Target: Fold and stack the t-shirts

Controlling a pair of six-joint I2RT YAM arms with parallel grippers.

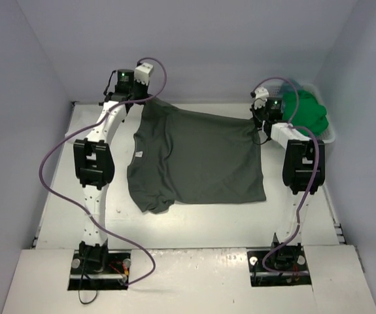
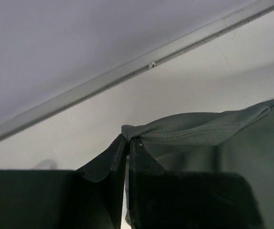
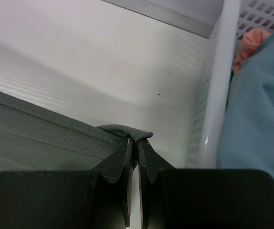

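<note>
While left gripper (image 2: 128, 141) and right gripper (image 3: 137, 141) clamp the dark grey t-shirt (image 1: 197, 160) by its far corners, it lies spread mid-table, unfolded; green shirt (image 1: 308, 112) and teal shirt (image 3: 260, 124) wait in the basket (image 3: 221, 71), a folded white shirt at the table's far left corner.

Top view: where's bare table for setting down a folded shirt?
Free: table strip nearside of the grey t-shirt; narrow strip between it and the back wall. Crowded: far right, around the basket and right arm.

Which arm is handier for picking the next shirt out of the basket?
Probably the right: the right pincer sits just beside the basket holding the green shirt, while the left pincer is far off on the other side. Both pinch the dark grey shirt.
</note>
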